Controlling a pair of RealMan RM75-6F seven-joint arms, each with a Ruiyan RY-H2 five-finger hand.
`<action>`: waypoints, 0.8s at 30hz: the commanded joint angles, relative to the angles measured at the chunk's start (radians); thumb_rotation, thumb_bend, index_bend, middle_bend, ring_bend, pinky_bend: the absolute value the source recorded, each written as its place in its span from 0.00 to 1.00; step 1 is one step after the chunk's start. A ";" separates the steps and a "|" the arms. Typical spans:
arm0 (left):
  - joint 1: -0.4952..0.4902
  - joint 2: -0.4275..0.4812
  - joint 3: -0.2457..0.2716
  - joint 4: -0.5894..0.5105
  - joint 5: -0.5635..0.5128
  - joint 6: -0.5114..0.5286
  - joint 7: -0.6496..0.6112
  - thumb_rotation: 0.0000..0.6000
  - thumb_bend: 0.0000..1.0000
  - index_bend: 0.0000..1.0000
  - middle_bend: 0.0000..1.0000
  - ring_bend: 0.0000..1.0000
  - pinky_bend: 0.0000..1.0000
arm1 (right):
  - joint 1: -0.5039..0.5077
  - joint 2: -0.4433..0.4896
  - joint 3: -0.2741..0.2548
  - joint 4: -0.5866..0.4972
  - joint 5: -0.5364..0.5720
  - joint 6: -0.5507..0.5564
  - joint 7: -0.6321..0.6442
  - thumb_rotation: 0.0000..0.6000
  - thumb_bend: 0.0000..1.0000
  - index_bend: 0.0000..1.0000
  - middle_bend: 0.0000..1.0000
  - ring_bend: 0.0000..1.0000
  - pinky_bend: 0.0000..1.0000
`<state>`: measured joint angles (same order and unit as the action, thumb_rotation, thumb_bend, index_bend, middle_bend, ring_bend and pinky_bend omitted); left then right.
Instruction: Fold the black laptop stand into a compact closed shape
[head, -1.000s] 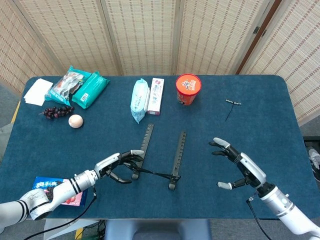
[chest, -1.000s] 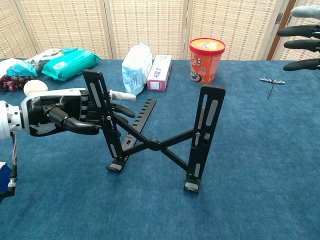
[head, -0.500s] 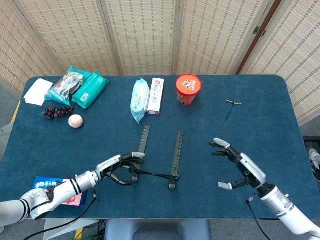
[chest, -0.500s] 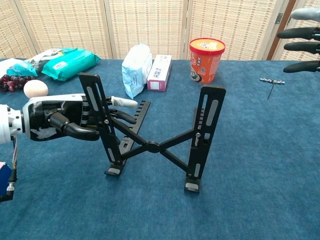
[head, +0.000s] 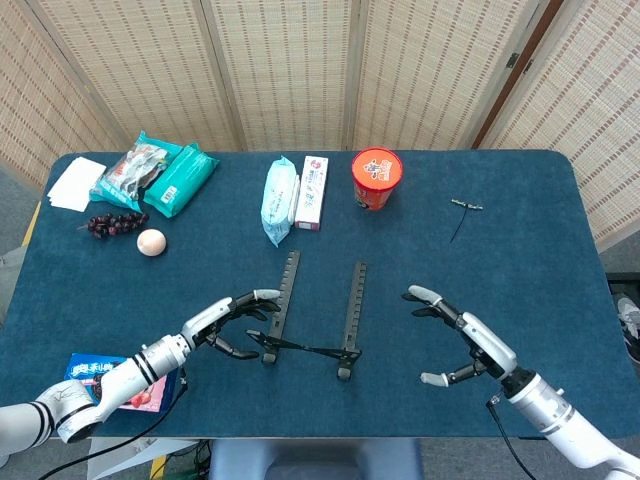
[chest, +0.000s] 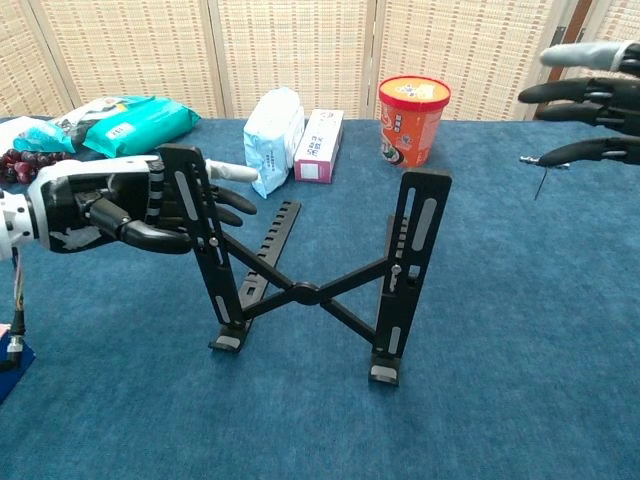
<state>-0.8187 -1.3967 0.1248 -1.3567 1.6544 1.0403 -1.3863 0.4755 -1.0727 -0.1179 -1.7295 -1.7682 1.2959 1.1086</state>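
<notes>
A dark blue cloth-covered table (head: 560, 230) stands before woven screen panels (head: 280, 70) filling the top of both views. The black laptop stand (chest: 310, 265) sits lower centre on the cloth, unfolded, its two uprights joined by crossed bars.

The head view shows the whole tabletop: snack packets (head: 160, 175), grapes (head: 113, 223) and an egg (head: 151, 242) at upper left, a wipes pack (head: 278, 198), a box (head: 312, 191) and an orange cup (head: 376, 177) at top centre. Only the chest view shows the stand's height and crossing.

The left hand (chest: 105, 205) sits by the stand's left upright, fingers extended behind it (a firm grip cannot be told). Half a second ago those fingers were at about the same height. The right hand (head: 458, 335), spread and empty, has shifted leftward toward the stand, still well apart.
</notes>
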 joint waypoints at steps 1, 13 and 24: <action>0.040 0.040 -0.020 -0.063 -0.056 0.013 0.099 1.00 0.14 0.11 0.22 0.17 0.19 | 0.034 -0.017 0.008 -0.044 0.012 -0.080 -0.099 1.00 0.04 0.00 0.11 0.00 0.18; 0.122 0.109 -0.050 -0.169 -0.118 0.054 0.301 1.00 0.14 0.11 0.22 0.17 0.17 | 0.112 -0.161 0.085 -0.106 0.167 -0.274 -0.398 1.00 0.06 0.00 0.09 0.00 0.18; 0.155 0.136 -0.071 -0.206 -0.117 0.058 0.356 1.00 0.14 0.11 0.22 0.17 0.17 | 0.146 -0.309 0.179 -0.058 0.337 -0.334 -0.533 1.00 0.13 0.00 0.09 0.00 0.18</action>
<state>-0.6646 -1.2619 0.0547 -1.5618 1.5374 1.0977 -1.0308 0.6182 -1.3594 0.0421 -1.8012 -1.4566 0.9626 0.5956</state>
